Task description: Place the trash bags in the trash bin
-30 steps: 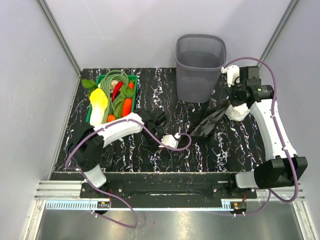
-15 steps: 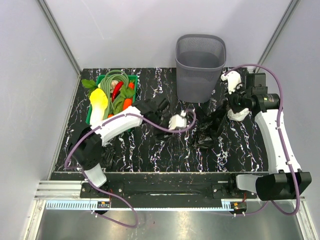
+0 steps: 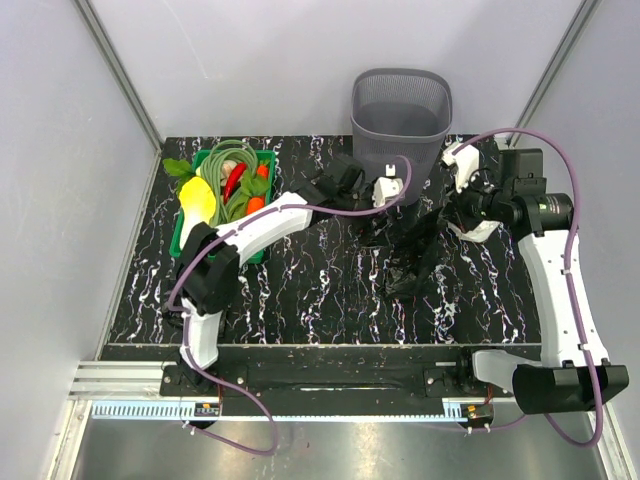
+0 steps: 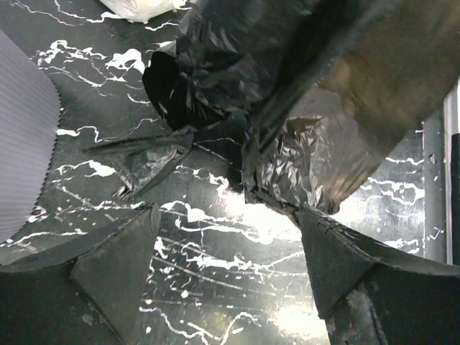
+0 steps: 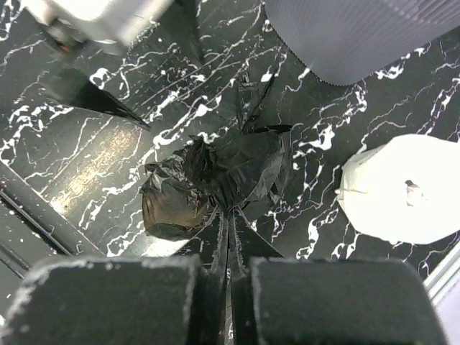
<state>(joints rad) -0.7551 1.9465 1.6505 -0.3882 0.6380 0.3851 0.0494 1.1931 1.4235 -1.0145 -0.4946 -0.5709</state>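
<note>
**Left arm over to the bin foot, jaws spread**

Since a second ago the left gripper [image 4: 228, 215] crossed from mid-table, opening wide; it is empty. The right gripper [image 5: 228, 251] is clenched on a fold of the crumpled glossy black film trash bag [image 5: 215, 176], which drapes onto the black marbled table [image 3: 300, 290] before the tall grey mesh plastic trash bin [image 3: 400, 130]. Likely light, limp, slippery: pinch bunched folds.

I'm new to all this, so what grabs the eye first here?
A crumpled black trash bag near the middle is pinched in the right tool, with the left tool open beside it. Behind stands the tall grey trash bin, and a green crate of bright vegetables sits far left.
</note>
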